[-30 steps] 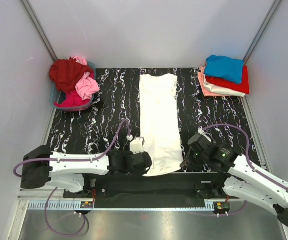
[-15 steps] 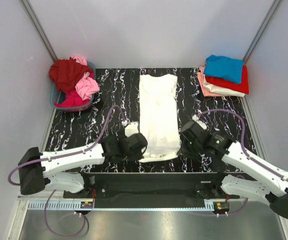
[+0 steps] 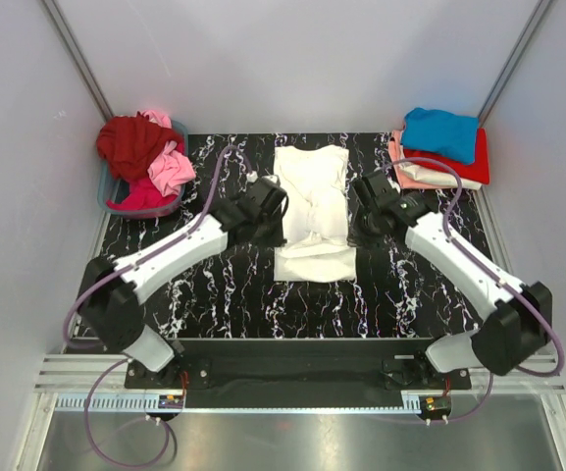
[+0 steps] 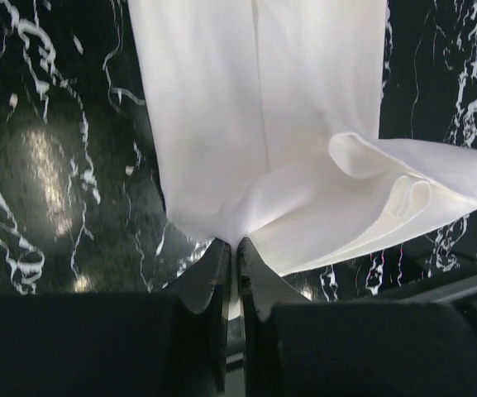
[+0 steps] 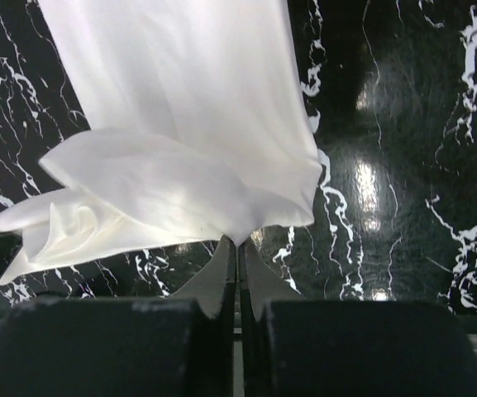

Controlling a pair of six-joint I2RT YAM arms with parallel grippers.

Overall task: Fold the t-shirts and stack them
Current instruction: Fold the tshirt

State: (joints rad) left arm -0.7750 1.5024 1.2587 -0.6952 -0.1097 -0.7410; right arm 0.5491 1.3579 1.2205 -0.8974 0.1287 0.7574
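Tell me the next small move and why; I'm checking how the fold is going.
Probably carry the hem toward the collar: the left gripper and right gripper each pinch a corner of the white t-shirt, lifted only about halfway along it.

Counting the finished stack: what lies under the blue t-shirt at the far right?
A red t-shirt, then a white one, then a salmon one; anything beneath is covered.

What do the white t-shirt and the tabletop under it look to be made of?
White t-shirt: soft, thin cloth, matt; it drapes and bunches in loose folds. Tabletop: hard, glossy black with white marble-like veins, mirroring lamp glare; stone or printed laminate, cannot tell.
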